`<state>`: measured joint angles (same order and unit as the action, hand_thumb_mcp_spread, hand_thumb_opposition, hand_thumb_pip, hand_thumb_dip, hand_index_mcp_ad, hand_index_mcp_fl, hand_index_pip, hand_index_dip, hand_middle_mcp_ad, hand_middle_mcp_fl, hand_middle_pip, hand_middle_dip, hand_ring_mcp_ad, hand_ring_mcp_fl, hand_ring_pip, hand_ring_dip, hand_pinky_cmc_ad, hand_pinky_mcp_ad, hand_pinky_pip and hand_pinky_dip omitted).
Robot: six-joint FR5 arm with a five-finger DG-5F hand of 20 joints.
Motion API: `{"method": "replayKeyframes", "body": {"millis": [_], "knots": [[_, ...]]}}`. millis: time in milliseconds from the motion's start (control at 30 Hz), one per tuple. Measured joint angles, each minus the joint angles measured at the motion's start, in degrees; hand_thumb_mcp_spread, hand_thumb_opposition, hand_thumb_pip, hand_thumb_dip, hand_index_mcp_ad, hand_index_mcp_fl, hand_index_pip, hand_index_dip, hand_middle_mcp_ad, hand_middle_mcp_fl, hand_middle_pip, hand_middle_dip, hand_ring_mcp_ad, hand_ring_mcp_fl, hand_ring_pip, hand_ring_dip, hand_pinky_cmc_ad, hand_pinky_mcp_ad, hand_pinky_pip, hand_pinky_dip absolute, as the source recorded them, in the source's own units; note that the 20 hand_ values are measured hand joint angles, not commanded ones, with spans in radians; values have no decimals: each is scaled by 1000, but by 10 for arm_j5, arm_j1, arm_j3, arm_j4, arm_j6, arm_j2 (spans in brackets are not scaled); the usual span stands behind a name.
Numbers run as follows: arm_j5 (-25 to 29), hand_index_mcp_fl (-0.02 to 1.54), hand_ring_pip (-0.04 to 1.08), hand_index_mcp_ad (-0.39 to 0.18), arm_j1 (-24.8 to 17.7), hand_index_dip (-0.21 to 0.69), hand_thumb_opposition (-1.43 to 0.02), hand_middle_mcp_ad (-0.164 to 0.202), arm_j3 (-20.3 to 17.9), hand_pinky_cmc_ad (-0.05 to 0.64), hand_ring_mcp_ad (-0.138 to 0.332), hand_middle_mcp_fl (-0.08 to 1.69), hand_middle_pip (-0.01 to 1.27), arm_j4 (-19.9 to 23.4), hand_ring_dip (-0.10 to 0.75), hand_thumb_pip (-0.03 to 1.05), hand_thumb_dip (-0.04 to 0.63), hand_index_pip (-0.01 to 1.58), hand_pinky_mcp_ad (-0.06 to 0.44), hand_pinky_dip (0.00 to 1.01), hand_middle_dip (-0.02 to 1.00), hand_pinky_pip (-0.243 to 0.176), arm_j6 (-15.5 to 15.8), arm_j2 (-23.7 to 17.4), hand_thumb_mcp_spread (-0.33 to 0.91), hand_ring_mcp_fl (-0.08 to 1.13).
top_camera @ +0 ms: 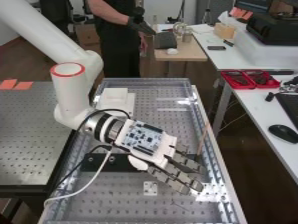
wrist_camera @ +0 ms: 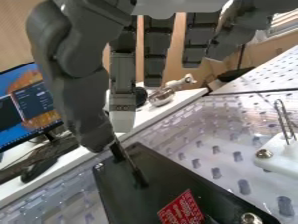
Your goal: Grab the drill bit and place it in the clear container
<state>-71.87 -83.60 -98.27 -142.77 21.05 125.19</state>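
Dark metal, it seems: the drill bit slants above the black plate, close against the hand; whether it is grasped I cannot tell. The plate probably presents it for pickup. Far right sits a white block.

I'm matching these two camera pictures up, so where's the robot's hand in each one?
High view: the hand is a little below and right of centre, at the arm's end.
Wrist view: the hand is in the foreground, close to the camera.
Shared landmark: the perforated bench top.
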Motion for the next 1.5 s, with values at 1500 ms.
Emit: {"method": "replayKeyframes", "body": {"millis": [1500], "knots": [[-3, 552, 94, -133, 0, 379, -897, -14, 8, 278, 115, 311, 126, 1, -12, 524, 265, 1292, 91, 148, 222, -75, 16, 6, 616, 129]]}}
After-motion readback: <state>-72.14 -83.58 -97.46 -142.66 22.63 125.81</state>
